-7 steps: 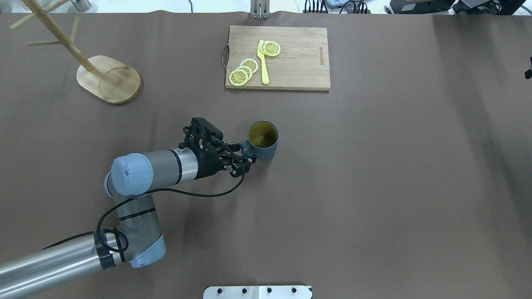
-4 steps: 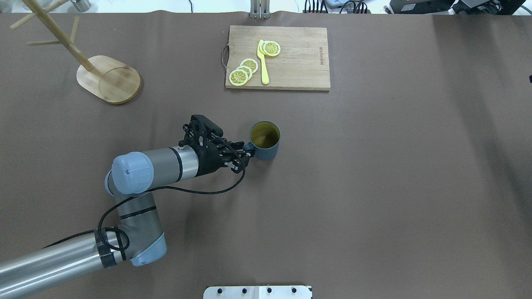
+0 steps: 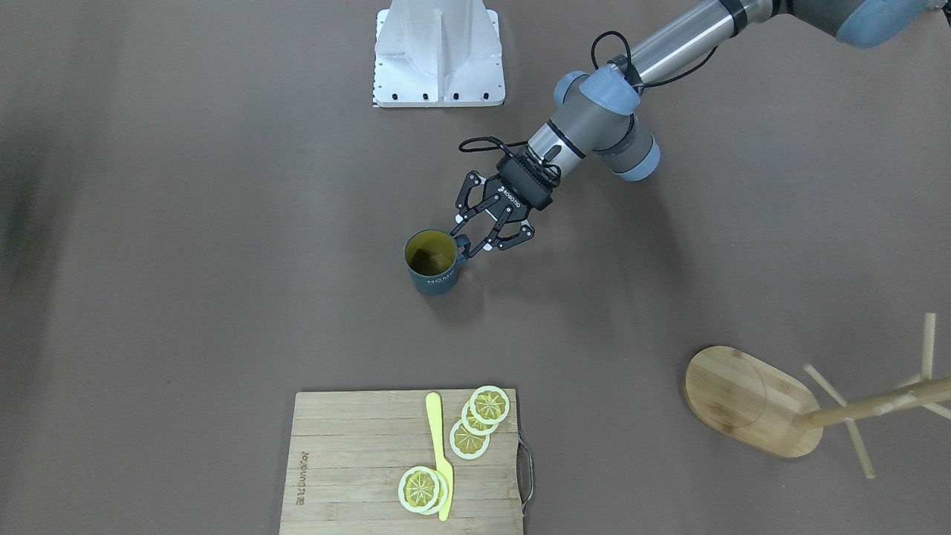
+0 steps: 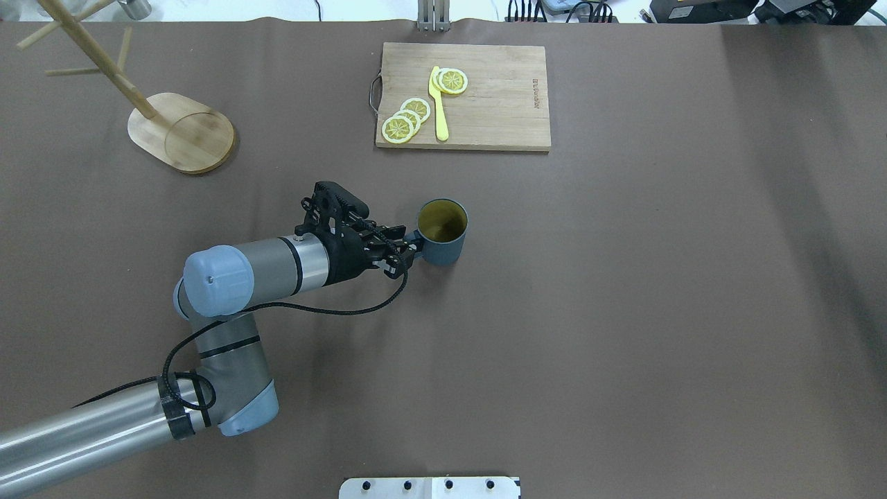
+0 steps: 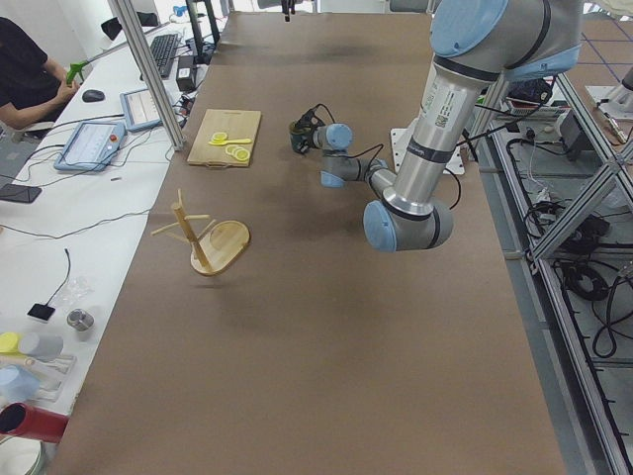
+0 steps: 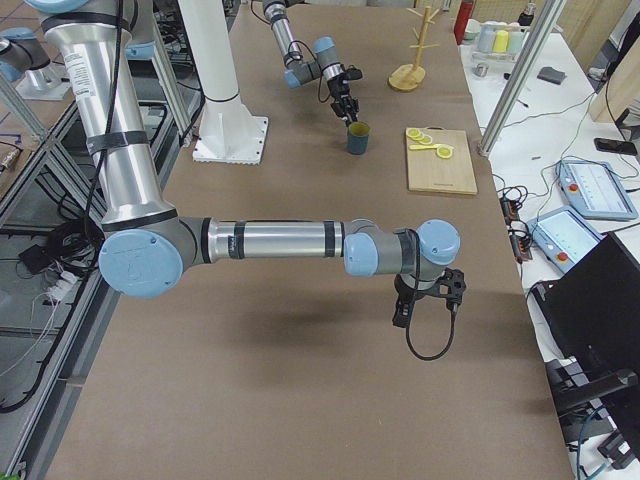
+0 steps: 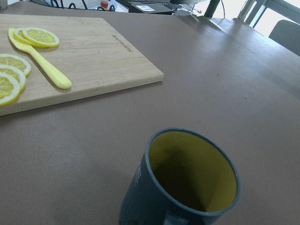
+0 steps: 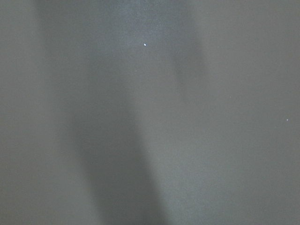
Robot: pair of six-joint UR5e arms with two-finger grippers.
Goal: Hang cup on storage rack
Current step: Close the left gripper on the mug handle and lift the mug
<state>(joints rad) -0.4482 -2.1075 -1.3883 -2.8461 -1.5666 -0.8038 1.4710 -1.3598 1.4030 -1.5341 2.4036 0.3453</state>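
A brown-covered counter (image 4: 624, 312) fills the scene. The left arm (image 4: 263, 267) reaches across it from the robot's left toward the middle. The right arm (image 6: 280, 240) stretches out over a bare part of the counter, well apart from everything else. Its right end effector (image 6: 420, 300) points downward and is fully open; its own camera sees just plain counter surface.

On the far side of the counter from the robot lies a rectangular wooden cutting board (image 4: 499, 104). The storage rack (image 4: 183, 132) stands at the far corner on the robot's left, with an oval base, one pole and thin pegs, well apart from the cup.

The cup (image 4: 443, 255) sits upright near the middle of the counter, between the robot and the cutting board. It is dark blue-grey outside and mustard-yellow inside, with pale lettering on its side. Its handle faces the left arm. The left end effector (image 4: 410, 248) has its fingers partly open, pinching that handle from both sides.

On the board lie several lemon slices (image 4: 405, 119), and between them a yellow knife (image 4: 439, 111)
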